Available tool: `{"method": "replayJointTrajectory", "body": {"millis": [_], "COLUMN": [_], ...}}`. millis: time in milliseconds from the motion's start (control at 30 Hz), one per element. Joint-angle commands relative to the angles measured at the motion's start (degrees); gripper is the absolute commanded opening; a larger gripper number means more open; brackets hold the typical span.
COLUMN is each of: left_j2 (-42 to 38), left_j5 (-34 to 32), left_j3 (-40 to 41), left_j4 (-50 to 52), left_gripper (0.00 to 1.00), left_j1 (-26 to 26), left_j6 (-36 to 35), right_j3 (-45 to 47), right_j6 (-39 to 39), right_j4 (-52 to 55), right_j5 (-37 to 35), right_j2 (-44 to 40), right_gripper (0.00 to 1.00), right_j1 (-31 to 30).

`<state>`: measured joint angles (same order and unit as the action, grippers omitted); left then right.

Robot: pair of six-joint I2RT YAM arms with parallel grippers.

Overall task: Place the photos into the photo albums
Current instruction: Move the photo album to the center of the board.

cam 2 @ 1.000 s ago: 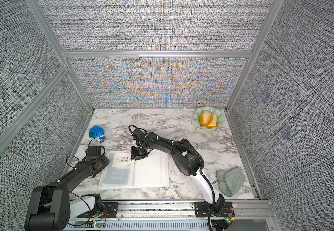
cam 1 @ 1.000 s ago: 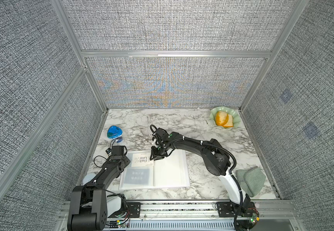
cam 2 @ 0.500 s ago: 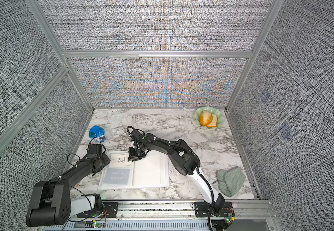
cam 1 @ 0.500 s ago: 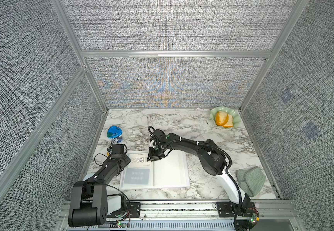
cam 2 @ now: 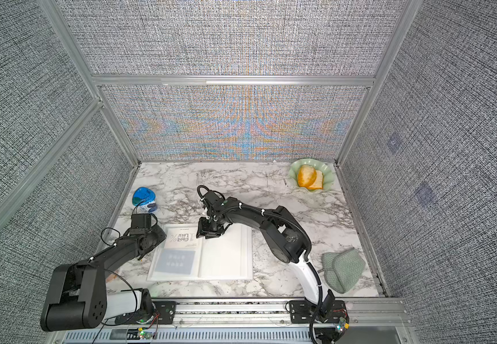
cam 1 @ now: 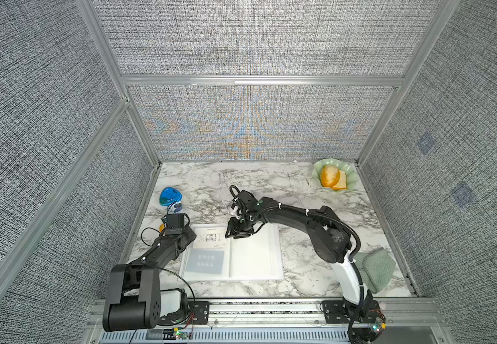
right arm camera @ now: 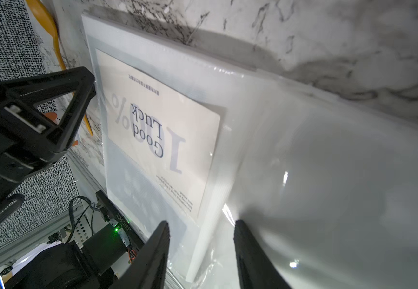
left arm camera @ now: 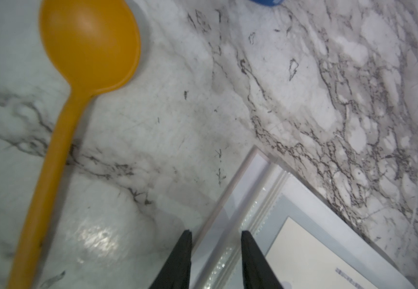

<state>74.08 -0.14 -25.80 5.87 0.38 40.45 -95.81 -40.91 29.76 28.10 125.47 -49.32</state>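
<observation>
The open white photo album (cam 1: 253, 253) lies on the marble table (cam 1: 271, 190), with a white "Good Luck" card (cam 1: 211, 237) in its far-left sleeve. The left gripper (left arm camera: 215, 234) and right gripper (right arm camera: 201, 222) are above it, jaws apart and empty.

the orange spoon (left arm camera: 64, 130) is cut off in the left wrist view (handle end unseen); small print on the good luck card (right arm camera: 157, 130) is too tiny to read.

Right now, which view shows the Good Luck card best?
Right wrist: the Good Luck card sits large and close, print readable. In both top views it is small. Left wrist shows only a corner.
</observation>
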Motion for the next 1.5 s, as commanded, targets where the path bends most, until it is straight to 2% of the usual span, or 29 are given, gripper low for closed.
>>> {"method": "replayJointTrajectory", "body": {"millis": [0, 233, 567, 833, 1133, 1467], "left_j2": [-0.31, -2.69, -3.15, -0.28, 6.47, 8.17], "left_j5": [6.0, 6.68, 6.51, 6.58, 6.2, 6.84], "left_j3": [1.57, 3.68, 5.1, 3.74, -1.91, -6.39], "left_j4": [5.91, 5.32, 3.0, 0.93, -0.6, 0.22], "left_gripper": [0.36, 0.35, 0.35, 0.35, 0.35, 0.37], "left_j1": [-0.31, -2.2, -8.32, -13.37, -19.75, -22.49], "left_j6": [1.8, 4.37, 10.02, 13.04, 14.85, 13.65], "right_j3": [1.99, 10.06, 21.62, 24.94, 28.68, 31.05], "right_j6": [0.89, 1.3, 1.88, 3.98, 6.49, 9.05], "right_j4": [-0.01, -2.2, -6.08, -5.98, -5.16, -4.02], "right_j5": [-2.24, -3.05, -4.23, -4.73, -5.68, -6.24], "right_j2": [-1.49, -5.15, -10.59, -11.54, -15.2, -20.45], "right_gripper": [0.49, 0.5, 0.51, 0.51, 0.51, 0.5], "right_j1": [0.69, 3.36, 7.79, 12.73, 18.03, 23.62]}}
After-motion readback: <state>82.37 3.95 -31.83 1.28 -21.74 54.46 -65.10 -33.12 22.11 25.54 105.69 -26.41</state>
